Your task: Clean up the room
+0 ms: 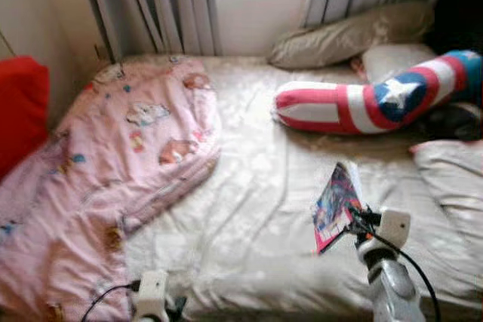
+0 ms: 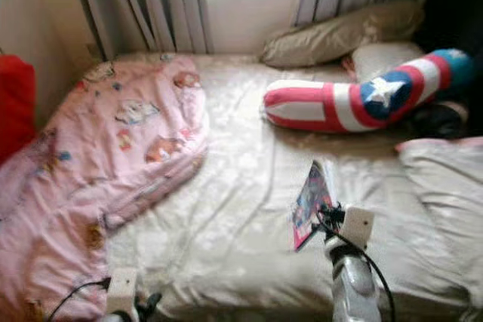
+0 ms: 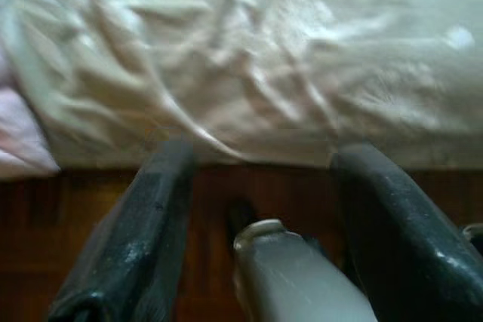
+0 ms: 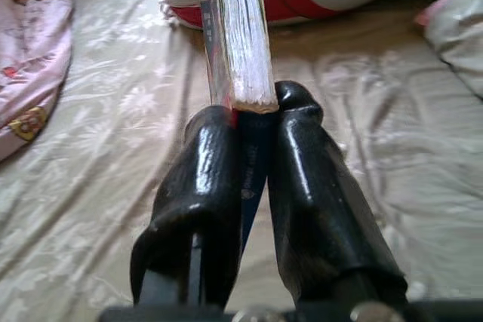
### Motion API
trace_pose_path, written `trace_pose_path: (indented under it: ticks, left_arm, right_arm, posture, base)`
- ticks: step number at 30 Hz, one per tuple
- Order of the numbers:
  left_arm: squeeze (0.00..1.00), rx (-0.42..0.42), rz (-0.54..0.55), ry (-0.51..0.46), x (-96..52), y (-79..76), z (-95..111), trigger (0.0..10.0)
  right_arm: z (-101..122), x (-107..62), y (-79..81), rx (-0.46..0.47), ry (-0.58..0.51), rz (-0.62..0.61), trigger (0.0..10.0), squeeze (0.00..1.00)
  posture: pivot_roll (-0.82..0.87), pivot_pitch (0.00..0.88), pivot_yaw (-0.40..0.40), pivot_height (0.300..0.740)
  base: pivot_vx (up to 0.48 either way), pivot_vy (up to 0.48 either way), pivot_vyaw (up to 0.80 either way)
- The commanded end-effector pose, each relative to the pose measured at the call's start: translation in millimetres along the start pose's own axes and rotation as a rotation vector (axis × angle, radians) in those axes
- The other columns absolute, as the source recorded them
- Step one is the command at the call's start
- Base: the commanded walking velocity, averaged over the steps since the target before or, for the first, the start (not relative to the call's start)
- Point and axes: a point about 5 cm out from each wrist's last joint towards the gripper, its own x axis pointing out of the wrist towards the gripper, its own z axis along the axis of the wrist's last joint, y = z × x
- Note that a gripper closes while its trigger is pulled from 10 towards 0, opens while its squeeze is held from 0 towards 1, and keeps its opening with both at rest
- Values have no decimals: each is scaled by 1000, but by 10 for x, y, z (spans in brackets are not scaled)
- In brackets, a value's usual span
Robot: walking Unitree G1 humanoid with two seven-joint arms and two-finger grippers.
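My right gripper (image 1: 349,220) is shut on a colourful book (image 1: 335,203), held edge-up above the cream bed sheet (image 1: 249,209) on the right. In the right wrist view the book (image 4: 238,35) stands clamped between both black fingers (image 4: 198,186), white pages showing. My left gripper (image 3: 256,156) hangs low at the bed's near edge, its fingers apart with nothing between them, over the wooden floor (image 3: 98,194). A pink quilt (image 1: 113,156) lies crumpled over the bed's left half.
A red, white and blue star bolster (image 1: 370,99) lies across the bed's far right, with beige pillows (image 1: 355,35) behind it and a white pillow (image 1: 453,179) at the right edge. Curtains (image 1: 158,5) hang at the head. A red cushion (image 1: 19,107) sits far left.
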Motion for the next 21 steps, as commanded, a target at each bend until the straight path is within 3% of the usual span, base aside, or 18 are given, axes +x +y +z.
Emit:
trace_pose_path:
  ticks: [1,8,21]
  left_arm:
    - [0,2,-10,-7,14,-32,30,10000]
    - [0,2,-13,-6,12,-33,24,10000]
    - [0,-19,-29,10,0,-64,-32,10000]
  right_arm:
    - [115,46,-4,-10,-50,1,10000,0]
    - [88,37,20,-8,-44,9,10000,0]
    - [74,31,15,-4,-47,7,10000,0]
  posture:
    - [4,45,-11,740]
    - [7,46,-13,740]
    - [8,48,-15,740]
  base:
    - [0,-480,0]
    - [0,-480,0]
    - [0,0,0]
